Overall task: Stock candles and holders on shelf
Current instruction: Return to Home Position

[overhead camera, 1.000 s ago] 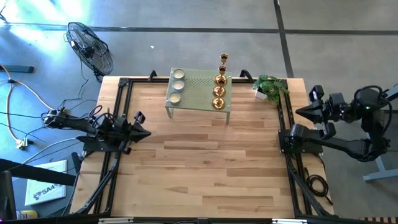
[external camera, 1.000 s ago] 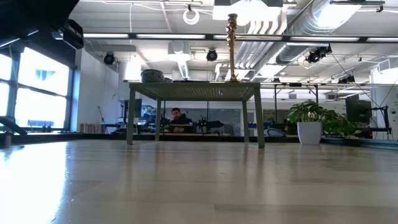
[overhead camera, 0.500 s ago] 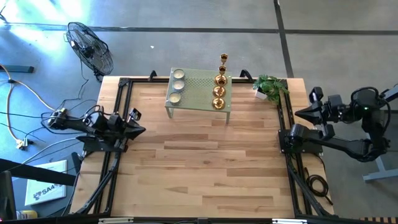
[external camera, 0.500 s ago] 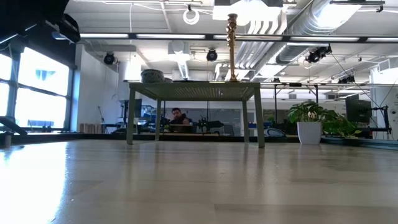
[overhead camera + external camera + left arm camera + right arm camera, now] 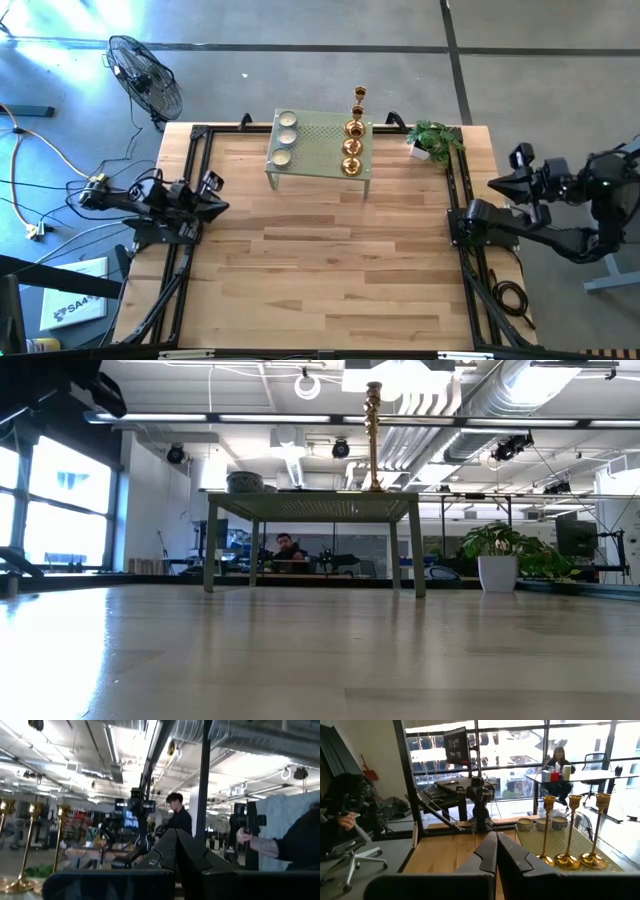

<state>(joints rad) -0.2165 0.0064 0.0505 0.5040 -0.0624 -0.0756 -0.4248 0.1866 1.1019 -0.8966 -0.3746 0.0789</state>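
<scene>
The sage-green shelf [image 5: 320,150] stands on its short legs at the far middle of the wooden table [image 5: 330,270]. Three pale candles [image 5: 285,138] sit in a row along its left end, and several gold holders [image 5: 351,147] stand in a row along its right end, the tallest [image 5: 373,435] at the far end. My left gripper [image 5: 222,207] hangs shut over the table's left edge with nothing in it. My right gripper [image 5: 492,183] is shut and bare just beyond the table's right edge. The right wrist view shows the candles [image 5: 539,824] and holders [image 5: 568,832] on the shelf [image 5: 555,845].
A potted plant [image 5: 433,140] stands at the far right corner beside the shelf. Black frame rails [image 5: 190,180] run along the table's left and right sides. A fan [image 5: 145,75] stands on the floor beyond the far left corner. People sit beyond the table [image 5: 177,817].
My left gripper has drawn back a little toward the table's left edge and tipped upward. My right gripper has drawn back a little toward the table's right side. Both stay shut. The shelf, candles and holders have not moved.
</scene>
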